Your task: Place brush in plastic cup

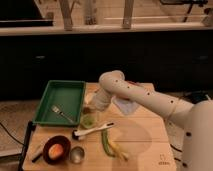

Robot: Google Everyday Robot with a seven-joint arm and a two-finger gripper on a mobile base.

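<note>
Camera view shows, nearest on the wooden counter (pixel 145 137), a dark bowl (pixel 56 149) with orange contents, a grey metal cup (pixel 76 154) just beside it and a green bean pod (pixel 106 142). Just behind the pod the brush (pixel 95 129) lies flat on the counter, its dark bristle head toward the bowl and its white handle running right and slightly away. The yellow-green plastic cup (pixel 88 120) stands upright just behind the handle, though whether the two touch cannot be told. Over the cup hangs the tool (pixel 90 107) at the end of the white arm. How far open it is cannot be told, and it seems to hold nothing, since the brush lies free. Farther left sits a green tray (pixel 65 95) with a silver fork (pixel 62 113). The brush looks light, stiff and thin, likely to roll or skid on the wood. A pinch across the handle near its middle, clear of the cup, seems the safest hold.
</note>
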